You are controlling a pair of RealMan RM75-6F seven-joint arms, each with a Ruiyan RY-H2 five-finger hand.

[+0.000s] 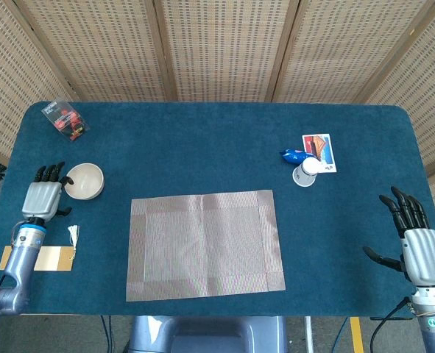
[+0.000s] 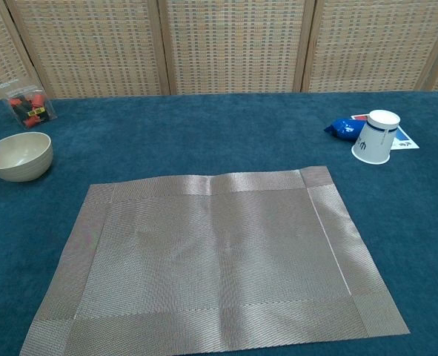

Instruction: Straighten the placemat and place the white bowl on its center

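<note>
We see the placemat point(image 1: 204, 244) lying flat near the worktop's point(image 1: 217, 140) front edge, slightly askew. The white bowl point(image 1: 84, 181) sits off its left corner, apart from it. Our left hand point(image 1: 44, 197) is just beside the bowl, fingers spread, holding nothing. Our right hand point(image 1: 416, 245) is spread near the right edge, well apart.

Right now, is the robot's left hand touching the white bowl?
Cannot tell. In the head view the left hand sits right beside the white bowl, fingertips at its rim, but neither view plainly shows contact or a gap.
</note>
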